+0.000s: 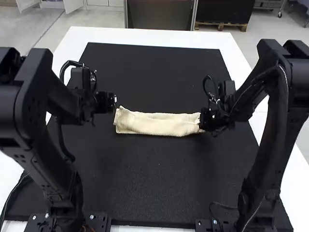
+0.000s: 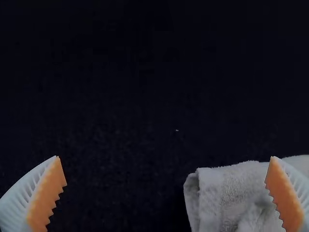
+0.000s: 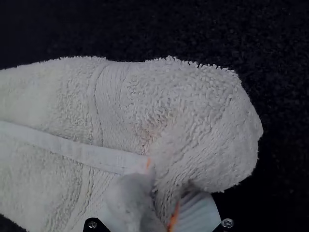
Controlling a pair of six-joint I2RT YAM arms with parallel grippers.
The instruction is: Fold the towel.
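High view puts the towel (image 1: 159,124) on the black mat (image 1: 159,179) as a narrow, already folded strip running left to right, its layers slightly uneven along the near edge at the left end. The right gripper (image 1: 205,121) has its jaws closed on the right end, where the cloth bunches. The left gripper (image 1: 113,100) is just beside the far corner of the left end, its jaws wide apart and empty. The step in hand looks like folding or straightening this strip. If the right end is to go over, it is best raised only a little and carried left in a low arc, keeping all layers pinched together so none slips out. Pinning the left end would stop it dragging; the bunched end then wants smoothing flat before release.
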